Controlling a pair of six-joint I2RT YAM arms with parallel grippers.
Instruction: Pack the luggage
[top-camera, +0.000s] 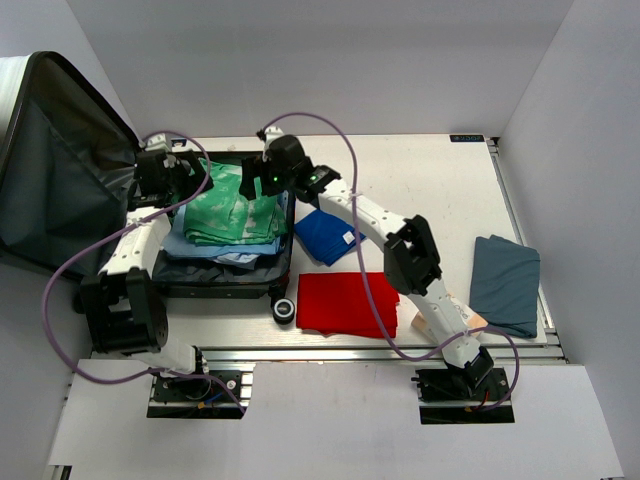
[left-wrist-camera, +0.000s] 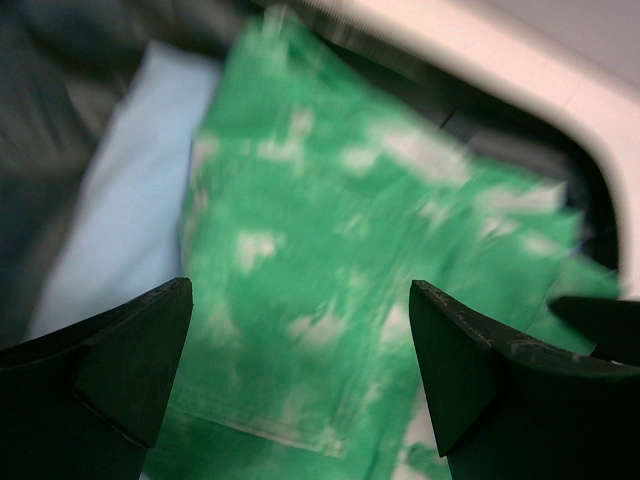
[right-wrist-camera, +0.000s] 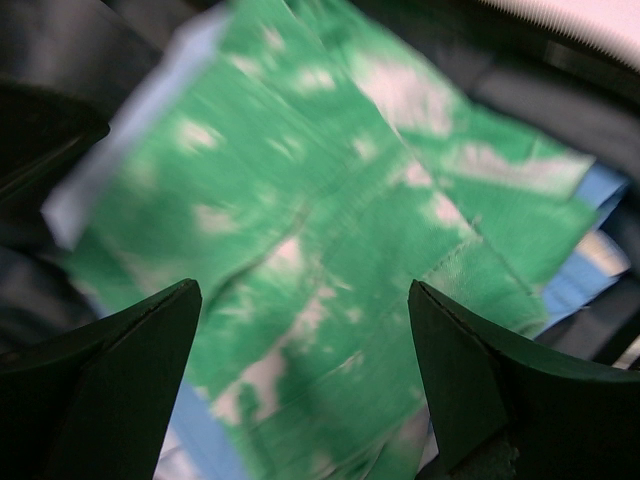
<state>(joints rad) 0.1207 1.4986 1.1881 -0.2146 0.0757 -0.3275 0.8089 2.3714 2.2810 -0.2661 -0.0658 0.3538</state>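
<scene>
While both claws hang over the open luggage (top-camera: 222, 280), we judge the step in hand to be getting clear of the packed pile w/o disturbing it.

Claw state: left claw (left-wrist-camera: 300, 290) has jaws spread wide and nothing between them. Right claw (right-wrist-camera: 305, 288) is the same, wide apart and empty. Neither touches cloth as far as we can tell; wrist views are blurred.

Position of task item: the luggage lies directly beneath both claws, its lid (top-camera: 60, 170) propped up on the far side of the left claw, away from the right one. Inside, under the jaws, a green tie-dye garment (top-camera: 235, 212) sits on a light-blue garment (left-wrist-camera: 130, 200). The green piece shows between the fingers of each claw.

Recommendations (our judgement):
- Lift each claw straight up, jaws kept wide, so no fingertip drags a fold.
- Keep the left claw off the lid; it stands close beside it.
- Move one arm at a time, since the claws are near each other over the case.

Outstanding, approx. half the job: a blue cloth (top-camera: 325, 237) just outside the case wall on the right claw's side, a red cloth (top-camera: 345, 302) nearer the arm bases, and a grey cloth (top-camera: 505, 283) well apart from either claw.
</scene>
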